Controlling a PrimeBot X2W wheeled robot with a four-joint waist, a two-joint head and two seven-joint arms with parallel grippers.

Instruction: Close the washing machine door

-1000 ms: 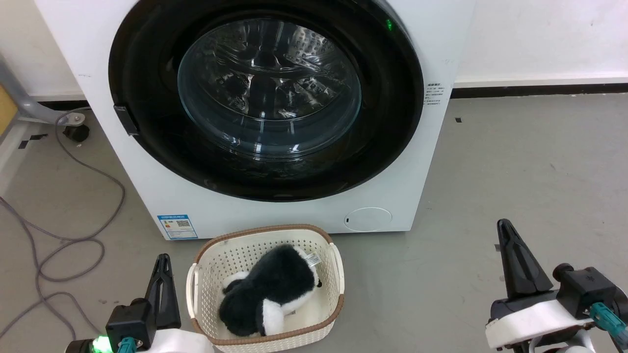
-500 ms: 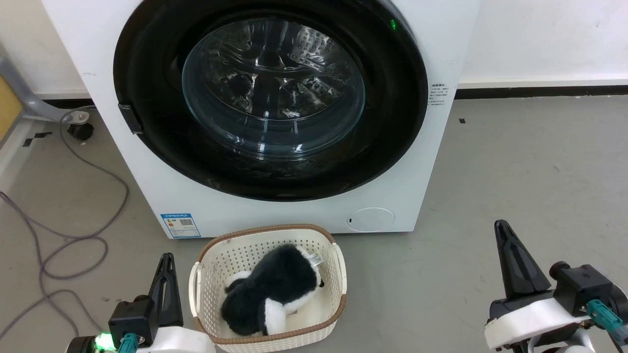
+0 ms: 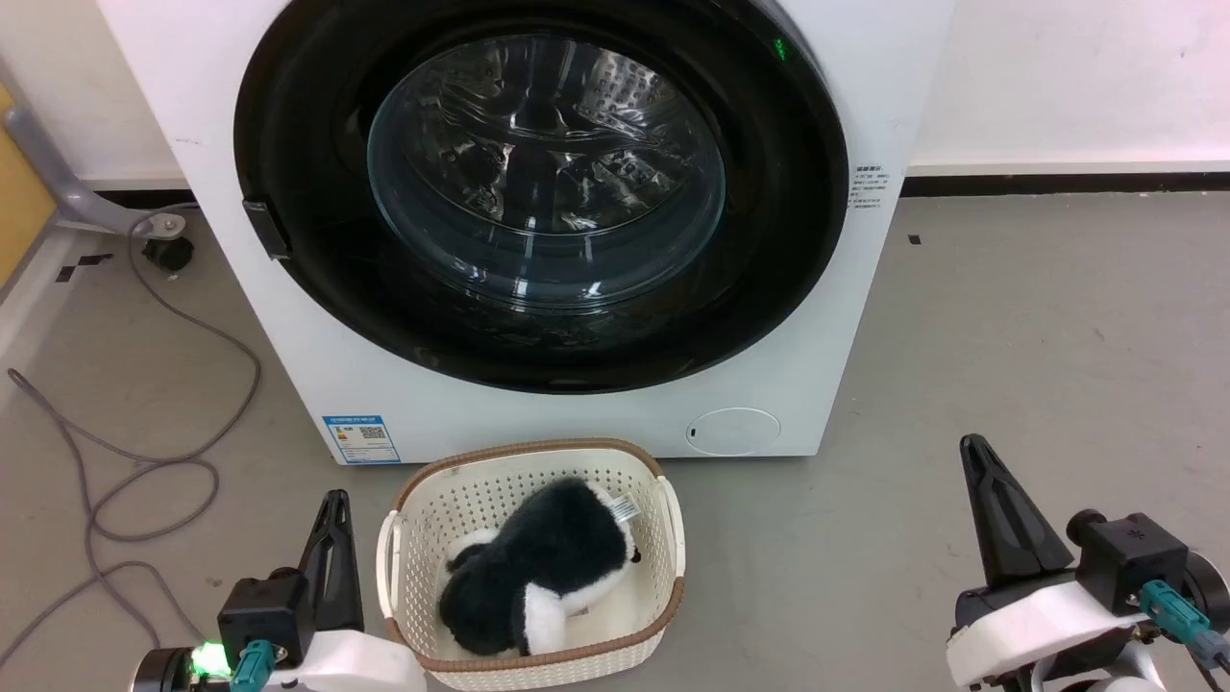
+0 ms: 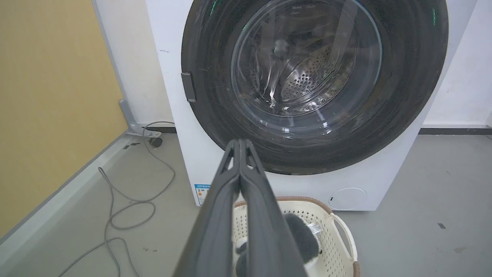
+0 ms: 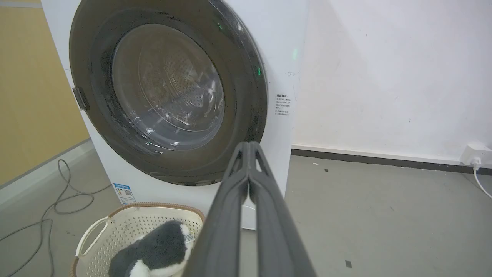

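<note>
The washing machine [image 3: 538, 423] is a white front-loader facing me. Its round glossy black door [image 3: 769, 259] lies flush against the front, the domed glass window at its centre and a dark handle at its left rim. The same door [image 4: 403, 96] fills the upper left wrist view and stands at the upper left of the right wrist view [image 5: 246, 107]. My left gripper [image 3: 332, 502] is shut and empty at the lower left, well short of the machine. My right gripper [image 3: 972, 447] is shut and empty at the lower right, over bare floor.
A cream perforated basket [image 3: 663, 538] with a brown rim holds a black-and-white plush toy [image 3: 538, 577] on the floor right before the machine. Grey cables [image 3: 144, 481] loop on the floor at left. A yellow panel [image 4: 50, 96] stands further left. A wall socket [image 5: 474, 154] sits at far right.
The whole head view has shifted a little to the right and down, so the camera has moved. The door stays flush and both grippers stay shut.
</note>
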